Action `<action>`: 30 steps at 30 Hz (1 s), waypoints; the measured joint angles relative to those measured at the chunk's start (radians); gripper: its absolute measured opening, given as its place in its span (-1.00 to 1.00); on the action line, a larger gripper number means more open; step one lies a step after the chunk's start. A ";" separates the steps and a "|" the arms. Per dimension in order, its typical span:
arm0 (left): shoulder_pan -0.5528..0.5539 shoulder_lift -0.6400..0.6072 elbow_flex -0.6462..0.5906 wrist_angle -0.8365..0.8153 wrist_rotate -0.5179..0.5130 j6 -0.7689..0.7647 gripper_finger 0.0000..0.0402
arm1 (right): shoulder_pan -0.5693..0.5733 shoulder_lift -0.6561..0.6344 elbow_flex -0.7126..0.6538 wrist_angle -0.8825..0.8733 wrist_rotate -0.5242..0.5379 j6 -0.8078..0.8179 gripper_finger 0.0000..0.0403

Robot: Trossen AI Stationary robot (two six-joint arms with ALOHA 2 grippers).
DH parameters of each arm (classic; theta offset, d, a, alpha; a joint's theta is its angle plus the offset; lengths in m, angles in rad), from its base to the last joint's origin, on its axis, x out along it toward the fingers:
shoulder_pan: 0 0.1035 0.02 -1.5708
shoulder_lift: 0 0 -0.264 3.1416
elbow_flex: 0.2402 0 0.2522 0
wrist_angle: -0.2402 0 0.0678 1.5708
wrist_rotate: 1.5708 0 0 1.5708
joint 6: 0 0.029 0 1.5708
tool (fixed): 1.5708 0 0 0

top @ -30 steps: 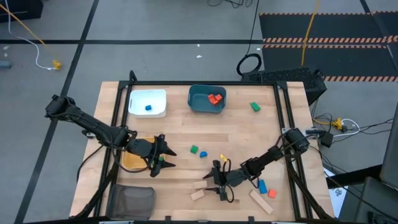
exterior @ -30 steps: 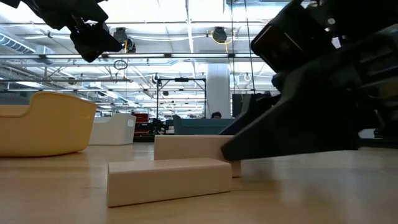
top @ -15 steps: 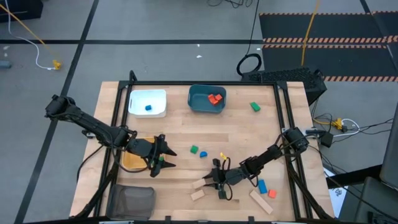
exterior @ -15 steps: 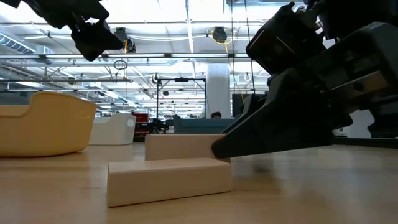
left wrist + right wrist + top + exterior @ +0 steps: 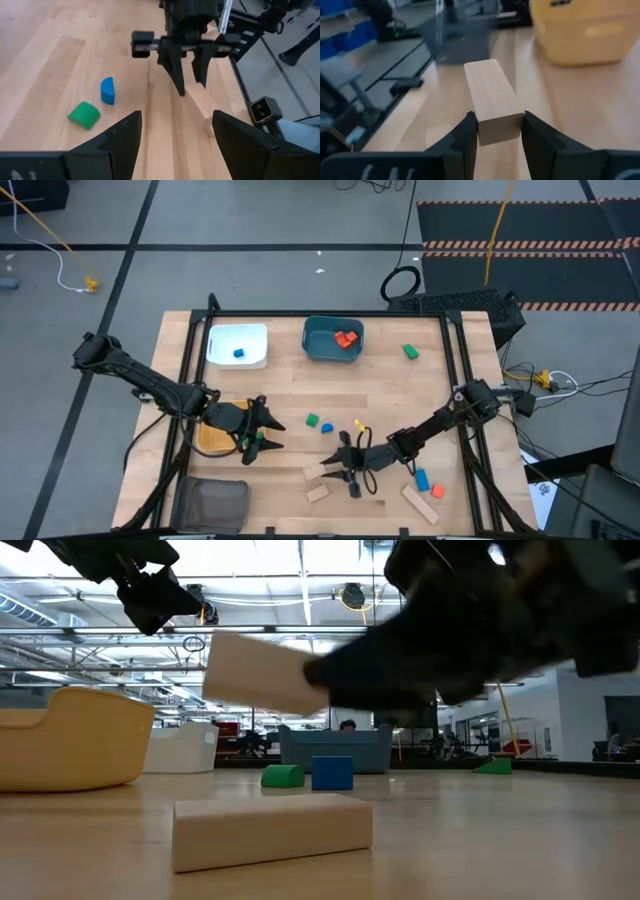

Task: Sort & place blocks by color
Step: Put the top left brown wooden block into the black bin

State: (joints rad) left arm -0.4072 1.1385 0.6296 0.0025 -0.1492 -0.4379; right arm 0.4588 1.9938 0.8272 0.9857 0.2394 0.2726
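Note:
My right gripper (image 5: 334, 471) is shut on a plain tan block (image 5: 492, 97) and holds it above the near middle of the table; the low view shows this block (image 5: 260, 672) in the air. A second tan block (image 5: 272, 828) lies flat on the table below it. Farther back a green block (image 5: 283, 776) and a blue block (image 5: 332, 772) rest on the wood. My left gripper (image 5: 268, 433) hovers open beside the yellow tray (image 5: 210, 436), nothing between its fingers. My right gripper pinches the tan block's two long sides at the end nearest the wrist (image 5: 497, 131) between its two fingers (image 5: 466, 134). The fingers come from the table's right, roughly level, and lie along the block. The block is lifted clear of the table, slightly tilted.
A white tray (image 5: 237, 346) with a blue piece and a teal tray (image 5: 320, 350) with red pieces stand at the far edge. A dark mesh container (image 5: 212, 502) sits near left. A third tan block (image 5: 420, 505), blue, orange and green pieces lie at the right.
My right gripper has risen and shifted toward the table's left edge with the tan block. That block stood on the table behind the nearer tan one and now hangs clear above it, uncovering the green and blue blocks behind.

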 joint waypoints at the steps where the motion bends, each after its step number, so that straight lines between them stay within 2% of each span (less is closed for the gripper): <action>1: 0.000 0.000 0.000 0.000 -0.008 0.011 0.21 | -0.009 -0.015 0.000 -0.002 0.001 -0.002 -0.47; 4: 0.000 0.000 0.000 0.001 -0.027 0.053 0.21 | -0.043 -0.062 0.000 -0.002 0.006 -0.020 -0.47; 8: 0.000 0.000 0.000 0.006 -0.093 0.143 0.21 | -0.090 -0.127 0.000 -0.003 0.068 -0.081 -0.47; 13: 0.000 0.000 0.000 0.078 -0.203 0.331 0.21 | -0.153 -0.196 0.000 0.022 0.076 -0.192 -0.46; 19: 0.015 0.000 0.000 0.177 -0.225 0.551 0.21 | -0.203 -0.242 0.000 -0.001 0.074 -0.276 -0.46; 23: 0.033 0.000 0.000 0.196 -0.226 0.602 0.21 | -0.222 -0.250 0.000 -0.003 0.072 -0.311 -0.46; 30: 0.079 0.000 0.000 0.220 -0.211 0.596 0.21 | -0.241 -0.249 -0.001 0.002 0.047 -0.322 -0.46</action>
State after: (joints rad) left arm -0.3278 1.1385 0.6296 0.2222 -0.3607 0.1585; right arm 0.2174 1.7447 0.8266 0.9874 0.2862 -0.0498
